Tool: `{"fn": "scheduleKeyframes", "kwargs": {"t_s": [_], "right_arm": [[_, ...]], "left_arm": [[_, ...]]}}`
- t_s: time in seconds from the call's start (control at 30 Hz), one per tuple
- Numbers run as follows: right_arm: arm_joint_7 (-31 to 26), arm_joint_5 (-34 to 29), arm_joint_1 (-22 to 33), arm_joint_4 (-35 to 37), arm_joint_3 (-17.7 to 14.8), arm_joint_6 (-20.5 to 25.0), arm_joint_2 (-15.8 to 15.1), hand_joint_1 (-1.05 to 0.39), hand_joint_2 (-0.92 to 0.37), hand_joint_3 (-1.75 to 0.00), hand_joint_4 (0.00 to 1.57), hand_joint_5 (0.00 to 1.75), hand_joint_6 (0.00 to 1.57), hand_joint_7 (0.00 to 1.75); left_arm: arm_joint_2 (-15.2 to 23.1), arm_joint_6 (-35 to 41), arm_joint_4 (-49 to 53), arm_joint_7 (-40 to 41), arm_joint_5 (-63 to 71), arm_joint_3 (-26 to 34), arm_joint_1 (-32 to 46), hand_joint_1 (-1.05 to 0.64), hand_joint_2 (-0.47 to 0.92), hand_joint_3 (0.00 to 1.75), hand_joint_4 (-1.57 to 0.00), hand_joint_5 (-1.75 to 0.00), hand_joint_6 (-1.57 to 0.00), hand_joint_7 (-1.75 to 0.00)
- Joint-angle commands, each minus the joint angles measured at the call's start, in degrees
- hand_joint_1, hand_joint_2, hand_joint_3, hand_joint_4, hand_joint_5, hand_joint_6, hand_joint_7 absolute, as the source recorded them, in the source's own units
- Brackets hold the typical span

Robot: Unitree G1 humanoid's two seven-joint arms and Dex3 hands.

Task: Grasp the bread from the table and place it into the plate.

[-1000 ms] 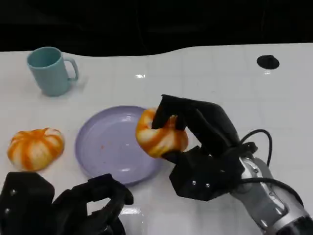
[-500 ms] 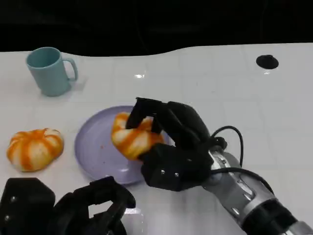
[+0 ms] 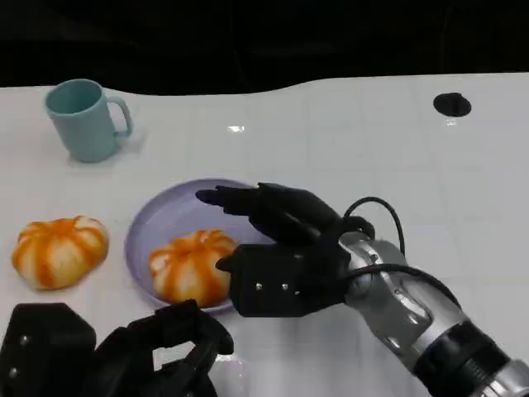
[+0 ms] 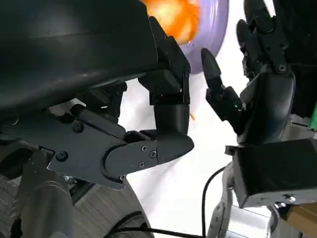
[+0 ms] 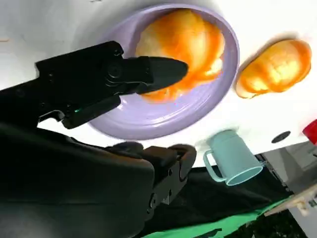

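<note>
An orange-and-white striped bread [image 3: 189, 265] lies in the lavender plate [image 3: 157, 223], toward its near side; the right wrist view shows the bread [image 5: 185, 42] resting in the plate [image 5: 148, 119]. My right hand [image 3: 277, 248] hovers over the plate's right part, fingers spread, holding nothing, just right of the bread. A second striped bread [image 3: 59, 250] lies on the table left of the plate. My left hand [image 3: 124, 351] rests low at the near edge, fingers curled with nothing in them.
A teal mug [image 3: 83, 118] stands at the back left. A small black disc [image 3: 452, 104] lies at the far right on the white table [image 3: 372, 165]. The table's far edge meets a dark background.
My right hand carried the bread leftward over the plate and let it go; the bread now lies in the plate and the fingers have spread. The left hand stayed put.
</note>
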Motion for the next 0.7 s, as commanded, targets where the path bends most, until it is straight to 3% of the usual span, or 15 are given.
{"fn": "scheduleKeyframes", "kwargs": {"t_s": [0.03,0.3,0.57,0.63,0.7], "right_arm": [[3.9,0.3,2.0,-6.8,0.2,2.5,-2.9,-0.79,-0.92,-0.37,0.01,0.1,0.13,0.0],[7.0,4.0,10.6,-22.8,-2.9,2.6,-7.9,-0.75,-0.92,-0.34,0.07,0.16,0.16,0.01],[9.1,14.4,22.4,-37.1,-8.9,-1.0,-11.8,-0.66,-0.92,-0.3,0.17,0.28,0.24,0.06],[8.9,16.1,25.5,-39.7,-10.1,-2.7,-12.9,-0.63,-0.92,-0.28,0.12,0.61,0.31,0.08],[8.5,17.4,28.3,-41.7,-11.1,-4.4,-13.8,-0.6,-0.92,-0.26,0.13,0.76,0.36,0.1]], "left_arm": [[0.4,0.4,-0.5,0.5,0.1,0.4,0.0,-0.43,0.81,0.72,-0.69,-1.75,-0.64,-1.47],[0.5,-0.2,-0.1,0.3,0.4,0.2,-0.2,-0.42,0.78,0.79,-0.7,-1.75,-0.63,-1.5],[0.3,0.3,0.2,0.6,0.4,0.4,-0.6,-0.39,0.79,0.79,-0.7,-1.75,-0.63,-1.49],[0.3,-0.3,0.4,0.6,0.8,0.2,-0.6,-0.39,0.8,0.76,-0.7,-1.75,-0.63,-1.49],[0.2,-0.6,0.6,0.6,1.0,0.1,-0.7,-0.4,0.8,0.75,-0.7,-1.75,-0.63,-1.49]]}}
